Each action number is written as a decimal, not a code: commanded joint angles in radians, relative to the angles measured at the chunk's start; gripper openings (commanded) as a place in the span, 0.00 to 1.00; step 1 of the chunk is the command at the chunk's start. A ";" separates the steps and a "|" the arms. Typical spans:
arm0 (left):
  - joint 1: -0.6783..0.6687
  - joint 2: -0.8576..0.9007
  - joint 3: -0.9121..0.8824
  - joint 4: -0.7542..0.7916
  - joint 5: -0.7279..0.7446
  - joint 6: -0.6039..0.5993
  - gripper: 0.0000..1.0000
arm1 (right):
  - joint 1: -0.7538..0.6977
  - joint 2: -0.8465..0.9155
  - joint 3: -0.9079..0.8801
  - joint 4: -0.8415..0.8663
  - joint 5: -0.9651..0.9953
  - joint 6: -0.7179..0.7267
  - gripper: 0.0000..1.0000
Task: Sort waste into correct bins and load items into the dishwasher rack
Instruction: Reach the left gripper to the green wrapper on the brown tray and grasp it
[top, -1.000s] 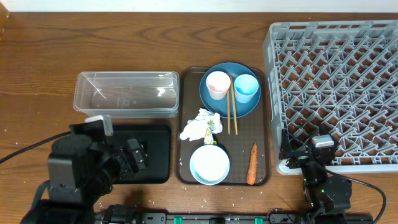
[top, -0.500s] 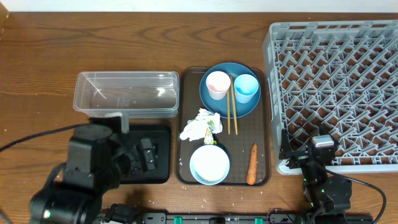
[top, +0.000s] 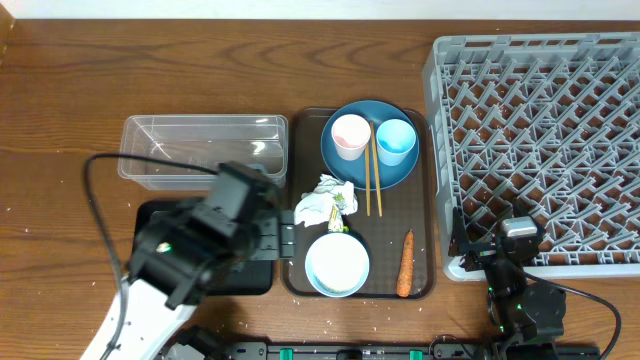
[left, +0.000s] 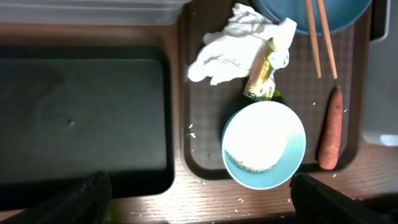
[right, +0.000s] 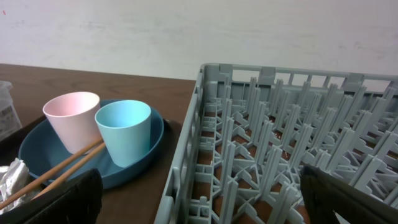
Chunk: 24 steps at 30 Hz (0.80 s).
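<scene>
My left gripper (top: 290, 240) hangs open over the black tray's (top: 160, 215) right edge, beside the light-blue bowl (top: 337, 264). In the left wrist view the bowl (left: 264, 144) holds white rice, and the gripper (left: 202, 208) is empty. The crumpled wrapper (top: 323, 203) lies just behind the bowl and the carrot (top: 405, 265) to its right. The dark-blue plate (top: 395, 175) carries the pink cup (top: 350, 135), the light-blue cup (top: 396, 140) and the chopsticks (top: 371, 180). My right gripper (top: 497, 245) stands open at the grey rack's (top: 540, 130) front left corner, holding nothing.
The brown serving tray (top: 425, 200) holds the dishes and waste. The clear tub (top: 205, 150) sits behind the black tray. Loose rice grains (left: 242, 200) dot the table in front of the serving tray. The rack fills the right side.
My left arm has swung right, from the black tray's left part to its right edge next to the bowl. The right arm has not moved.
</scene>
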 joint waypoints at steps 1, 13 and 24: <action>-0.083 0.047 0.018 0.024 -0.093 -0.056 0.94 | 0.003 0.001 -0.001 -0.005 0.006 -0.012 0.99; -0.126 0.149 0.017 0.118 -0.079 -0.096 0.82 | 0.003 0.001 -0.001 -0.005 0.006 -0.012 0.99; -0.217 0.202 0.013 0.118 -0.081 -0.105 0.50 | 0.003 0.001 -0.001 -0.004 0.006 -0.012 0.99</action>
